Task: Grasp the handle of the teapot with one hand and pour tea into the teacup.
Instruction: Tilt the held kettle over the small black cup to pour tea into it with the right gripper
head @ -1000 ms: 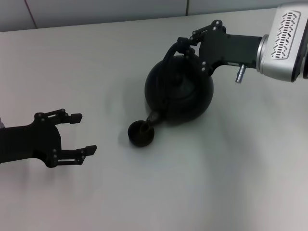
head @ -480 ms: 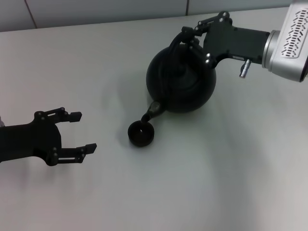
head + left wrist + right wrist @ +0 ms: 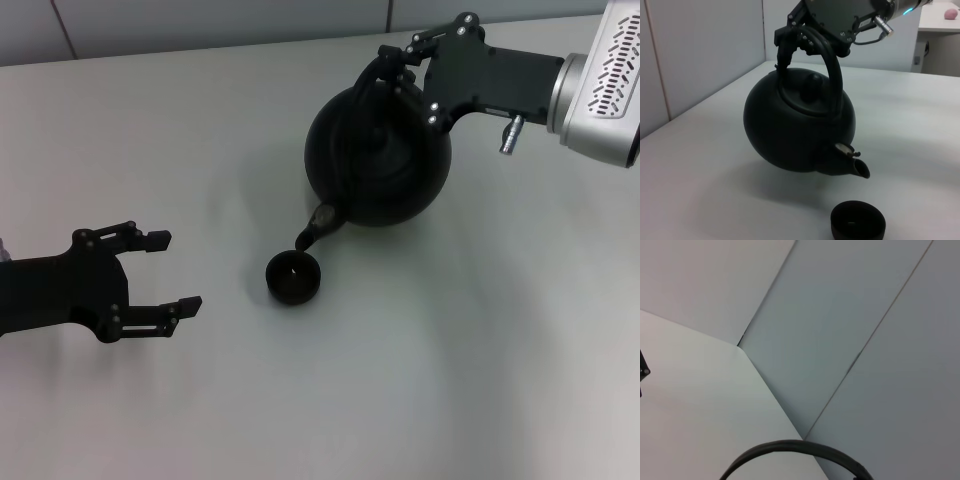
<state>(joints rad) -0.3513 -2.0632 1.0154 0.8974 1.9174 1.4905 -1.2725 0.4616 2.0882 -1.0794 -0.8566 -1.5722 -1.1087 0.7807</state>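
The round black teapot [image 3: 375, 160] hangs above the table, tilted a little, with its spout [image 3: 318, 222] just above and behind the small black teacup [image 3: 293, 277]. My right gripper [image 3: 392, 68] is shut on the arched handle [image 3: 362, 95] at its top. In the left wrist view the teapot [image 3: 800, 125] is clear of the table, and its spout [image 3: 856, 166] is above the teacup [image 3: 857, 222]. The handle [image 3: 790, 447] shows as an arc in the right wrist view. The tea is hidden: no stream shows, and the cup's inside is too dark. My left gripper [image 3: 175, 274] rests open at the left.
The pale table top [image 3: 450, 380] stretches around the pot and cup. A wall panel [image 3: 200, 20] runs along the table's far edge. Nothing else stands on the table.
The teapot has tipped back and risen toward the far right, so its spout has lifted off the teacup. My left arm has not moved.
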